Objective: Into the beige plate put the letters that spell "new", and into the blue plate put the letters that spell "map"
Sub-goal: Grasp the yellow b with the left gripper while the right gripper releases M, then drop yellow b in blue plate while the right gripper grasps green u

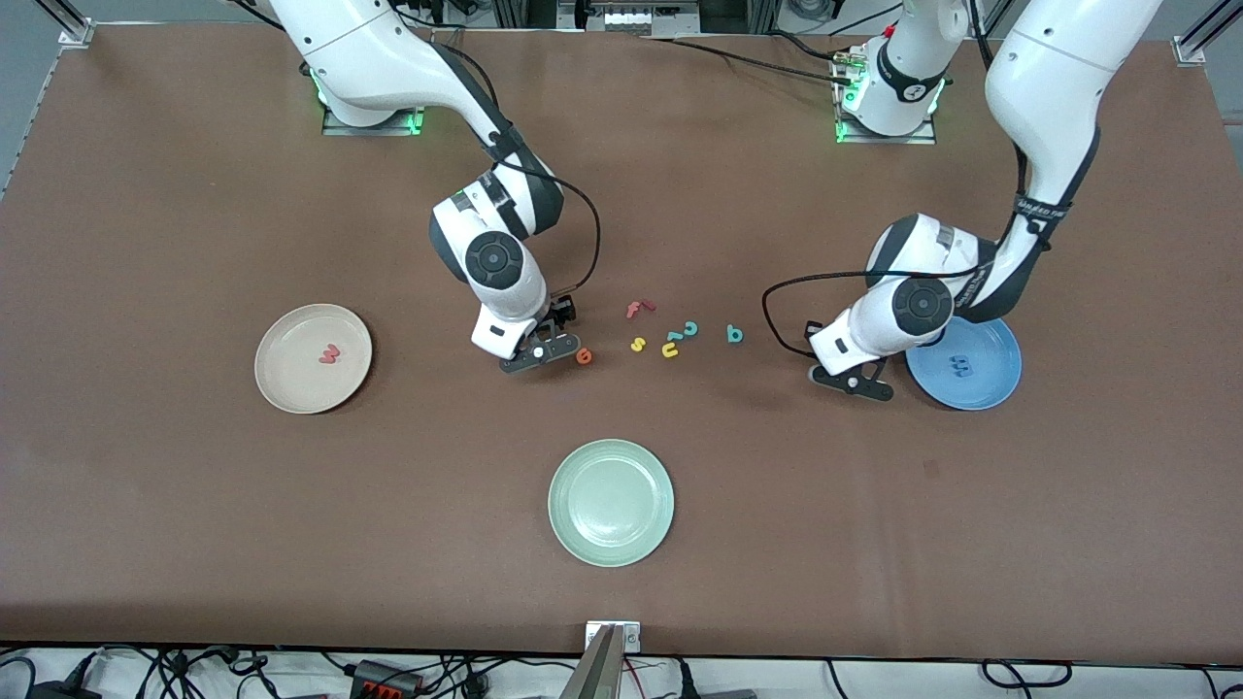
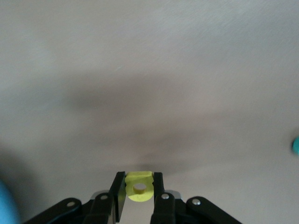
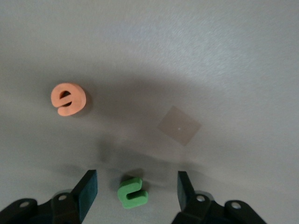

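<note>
My left gripper (image 1: pixel 853 381) is low at the table beside the blue plate (image 1: pixel 1000 374) and is shut on the yellow "a" (image 2: pixel 139 179), which sits pinched between its fingertips (image 2: pixel 139 188). A blue "m" (image 1: pixel 961 366) lies in that plate. My right gripper (image 3: pixel 136 190) is open, its fingers on either side of the green "n" (image 3: pixel 131 195) without touching it. The orange "e" (image 3: pixel 68 99) lies right beside this gripper (image 1: pixel 540 351). A red-pink "w" (image 1: pixel 329 354) rests in the beige plate (image 1: pixel 291 383). The teal "p" (image 1: pixel 735 335) lies on the table between the two grippers.
A pale green plate (image 1: pixel 611 544) stands nearer the front camera, mid-table. Between the grippers lie a red "f" (image 1: pixel 638 309), a yellow "s" (image 1: pixel 638 344), a yellow "u" (image 1: pixel 670 349) and a teal "c" (image 1: pixel 689 329).
</note>
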Controlling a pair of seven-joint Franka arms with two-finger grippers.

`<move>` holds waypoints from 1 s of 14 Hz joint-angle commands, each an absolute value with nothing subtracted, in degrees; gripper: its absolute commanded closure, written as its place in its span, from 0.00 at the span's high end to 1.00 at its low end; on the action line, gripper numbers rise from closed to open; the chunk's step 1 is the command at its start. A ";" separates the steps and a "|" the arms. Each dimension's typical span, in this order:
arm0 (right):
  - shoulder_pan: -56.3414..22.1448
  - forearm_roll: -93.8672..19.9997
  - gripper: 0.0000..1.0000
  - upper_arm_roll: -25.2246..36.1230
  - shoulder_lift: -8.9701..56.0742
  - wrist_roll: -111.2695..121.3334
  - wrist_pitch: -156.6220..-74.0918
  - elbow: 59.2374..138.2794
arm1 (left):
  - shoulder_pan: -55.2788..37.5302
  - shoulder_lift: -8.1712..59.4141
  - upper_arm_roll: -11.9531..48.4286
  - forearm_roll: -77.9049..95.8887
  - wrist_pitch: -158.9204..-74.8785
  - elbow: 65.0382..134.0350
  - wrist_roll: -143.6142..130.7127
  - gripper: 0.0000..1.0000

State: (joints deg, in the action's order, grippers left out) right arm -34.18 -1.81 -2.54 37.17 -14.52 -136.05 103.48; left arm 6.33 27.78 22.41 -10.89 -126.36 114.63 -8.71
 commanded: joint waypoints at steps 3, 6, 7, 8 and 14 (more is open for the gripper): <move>-35.68 -1.05 0.60 -2.11 37.44 -13.89 -136.23 104.59 | 8.87 23.12 21.45 -17.46 -106.79 107.49 -9.23 0.11; -35.60 -1.05 0.49 -2.11 37.44 -13.89 -135.97 104.68 | 12.48 24.95 21.53 -20.04 -110.98 110.46 -9.05 0.11; -35.60 -1.05 0.45 -2.11 37.44 -13.89 -135.97 104.68 | 12.74 25.31 21.36 -20.04 -115.70 113.52 -9.14 0.11; -35.60 -1.05 0.45 -2.02 37.44 -13.80 -135.97 104.68 | 14.48 25.31 21.18 -20.13 -120.54 116.16 -9.14 0.11; -35.60 -1.05 0.27 -1.85 37.27 -13.71 -135.79 104.68 | 18.02 26.28 21.18 -21.36 -125.15 117.42 -6.24 0.14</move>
